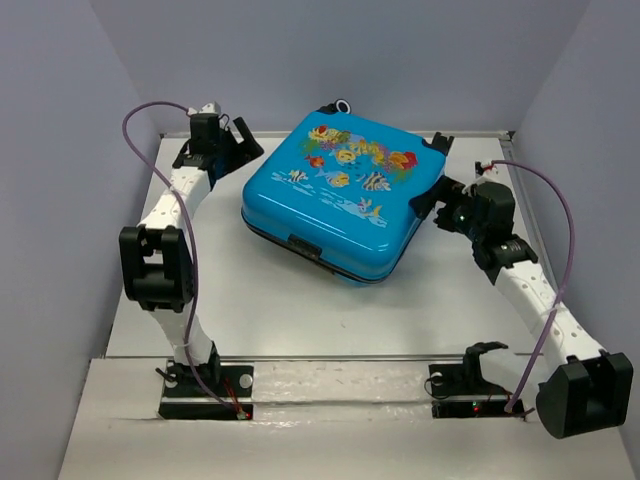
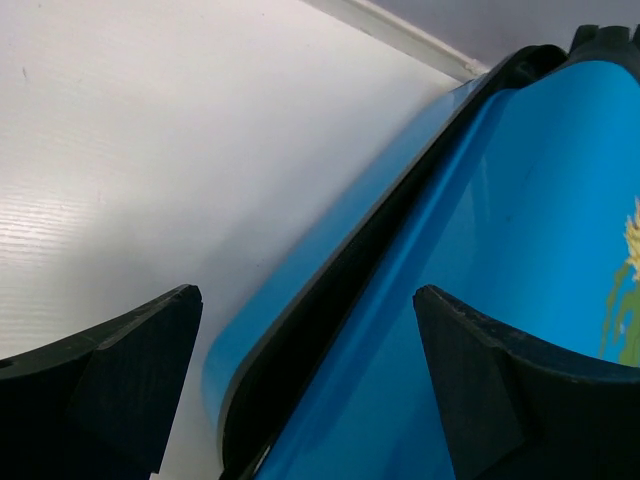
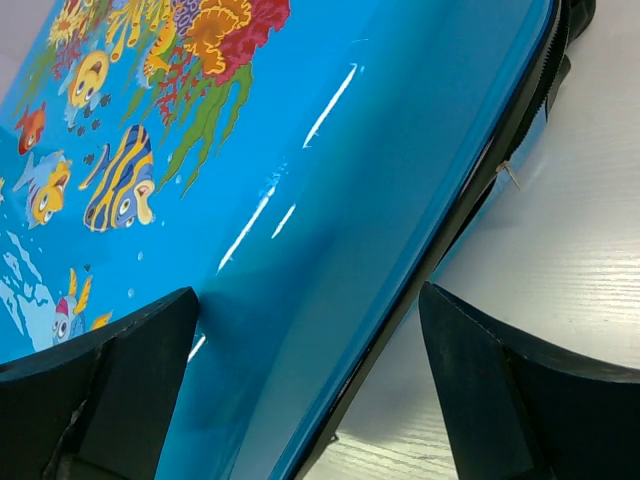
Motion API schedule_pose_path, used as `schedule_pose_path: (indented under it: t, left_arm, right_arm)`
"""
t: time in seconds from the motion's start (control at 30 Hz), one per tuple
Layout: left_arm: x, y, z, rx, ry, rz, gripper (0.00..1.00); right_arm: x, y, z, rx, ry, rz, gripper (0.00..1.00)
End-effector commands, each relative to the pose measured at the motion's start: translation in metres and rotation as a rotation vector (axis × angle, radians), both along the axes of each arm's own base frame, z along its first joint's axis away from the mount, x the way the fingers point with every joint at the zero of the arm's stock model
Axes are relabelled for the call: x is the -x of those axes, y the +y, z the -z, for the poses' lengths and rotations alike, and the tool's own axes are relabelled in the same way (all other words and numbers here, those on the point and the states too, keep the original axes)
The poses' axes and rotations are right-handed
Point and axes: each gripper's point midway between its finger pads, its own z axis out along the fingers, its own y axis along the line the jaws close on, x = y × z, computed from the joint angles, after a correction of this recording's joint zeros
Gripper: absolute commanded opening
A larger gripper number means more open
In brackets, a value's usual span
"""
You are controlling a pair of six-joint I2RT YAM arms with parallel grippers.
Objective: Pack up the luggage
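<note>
While flanking the luggage (image 1: 335,195) — left gripper (image 2: 305,290) and right gripper (image 3: 307,290) both spread, empty — risks skidding it sideways through uneven contact on its shell.

Two arms of identical build: left arm (image 1: 170,215) to the left of the luggage (image 1: 335,195), right arm (image 1: 530,285) to its right. Links are smooth white shells; joints are black and blocky, the bulkiest being one elbow block per arm (image 1: 155,265) (image 1: 585,395). Nearest the luggage each arm ends in black: left gripper (image 1: 238,150), right gripper (image 1: 437,200). Fingers (image 2: 110,390) (image 3: 510,400) are matte black, wedge-shaped and faintly grainy. A thin purple cable (image 1: 185,230) (image 1: 568,230) runs along each arm. Farthest from the luggage sit flat black base plates (image 1: 205,395) (image 1: 475,395); the right one shows a small red light.
</note>
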Motion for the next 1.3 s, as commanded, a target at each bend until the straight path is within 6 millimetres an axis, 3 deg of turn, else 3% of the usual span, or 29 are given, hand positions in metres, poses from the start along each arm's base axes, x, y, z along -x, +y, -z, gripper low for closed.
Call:
schedule_pose_path:
  t: [0.0,0.07,0.13,0.17,0.23,0.3,0.33,0.43,0.47,0.5,0.57,0.6,0.7,0.73,0.83,0.87,0.9,0.93,1.0,1.03,1.07,1.13,1.17,1.23,1.27]
  left_arm:
    - [-0.019,0.003,0.005,0.036,-0.002,-0.002,0.99]
    - [-0.023,-0.005,0.030,0.080,0.057,0.017,0.99]
    - [-0.020,-0.027,0.039,0.140,0.059,0.076,0.99]
    - [-0.008,-0.035,0.051,0.158,0.086,0.081,0.99]
    - [0.016,-0.055,0.058,0.178,0.065,0.107,0.99]
    - [0.033,-0.068,0.059,0.223,0.036,0.113,0.99]
    - [0.037,-0.074,0.055,0.253,0.007,0.106,0.99]
    - [0.073,-0.093,0.063,0.282,0.000,0.123,0.99]
    - [0.081,-0.096,0.054,0.285,-0.020,0.127,0.99]
    - [0.096,-0.108,0.063,0.280,-0.009,0.142,0.99]
    - [0.117,-0.120,0.063,0.267,-0.011,0.164,0.99]
    - [0.131,-0.136,0.063,0.266,-0.007,0.198,0.99]
    - [0.166,-0.152,0.060,0.272,-0.014,0.214,0.99]
    - [0.169,-0.147,0.059,0.265,-0.027,0.185,0.99]
    - [0.179,-0.123,0.035,0.241,-0.088,0.105,0.99]
    - [0.181,-0.115,0.005,0.242,-0.163,0.087,0.99]
    - [0.185,-0.097,-0.012,0.215,-0.201,0.026,0.99]
    - [0.182,-0.088,-0.013,0.177,-0.203,-0.013,0.99]
    - [0.181,-0.059,-0.068,0.150,-0.338,-0.118,0.99]
    - [0.179,-0.049,-0.085,0.133,-0.374,-0.146,0.99]
    - [0.174,-0.044,-0.122,0.142,-0.435,-0.160,0.99]
    - [0.162,-0.046,-0.142,0.101,-0.453,-0.126,0.99]
    - [0.141,-0.048,-0.153,0.086,-0.452,-0.124,0.99]
    - [0.117,-0.061,-0.152,0.092,-0.421,-0.051,0.99]
    - [0.088,-0.069,-0.146,0.080,-0.394,-0.022,0.99]
  right_arm:
    - [-0.006,0.006,0.006,-0.065,0.018,-0.060,0.98]
    - [-0.006,0.015,0.007,-0.088,0.010,-0.128,1.00]
    - [-0.011,0.024,0.010,-0.113,0.020,-0.188,1.00]
    - [-0.015,0.023,0.007,-0.123,0.010,-0.197,1.00]
    - [-0.026,0.026,0.008,-0.193,0.010,-0.243,1.00]
    - [-0.033,0.033,0.003,-0.231,0.002,-0.293,1.00]
    - [-0.037,0.039,0.011,-0.256,0.029,-0.324,1.00]
    - [-0.045,0.043,0.002,-0.266,0.015,-0.378,1.00]
    - [-0.045,0.046,0.002,-0.270,0.018,-0.401,1.00]
    - [-0.045,0.050,0.000,-0.278,0.019,-0.435,1.00]
    - [-0.045,0.051,-0.002,-0.279,0.015,-0.442,0.99]
    - [-0.044,0.051,-0.004,-0.279,0.013,-0.447,0.99]
    - [-0.040,0.051,-0.004,-0.267,0.019,-0.457,0.98]
    - [-0.040,0.049,-0.001,-0.252,0.025,-0.443,0.98]
    - [-0.042,0.040,0.004,-0.212,0.039,-0.390,0.99]
    - [-0.045,0.039,-0.001,-0.191,0.025,-0.395,1.00]
    - [-0.048,0.030,0.000,-0.176,0.030,-0.374,1.00]
    - [-0.051,0.025,-0.003,-0.166,0.020,-0.368,1.00]
    - [-0.058,0.020,-0.013,-0.146,0.006,-0.355,1.00]
    - [-0.066,0.007,-0.005,-0.135,0.033,-0.312,1.00]
    - [-0.071,0.002,-0.006,-0.134,0.036,-0.295,1.00]
    - [-0.077,-0.003,-0.013,-0.132,0.024,-0.286,1.00]
    - [-0.080,-0.003,-0.013,-0.130,0.024,-0.287,1.00]
    - [-0.082,-0.002,-0.017,-0.130,0.013,-0.296,1.00]
    - [-0.083,-0.001,-0.021,-0.130,0.004,-0.300,1.00]
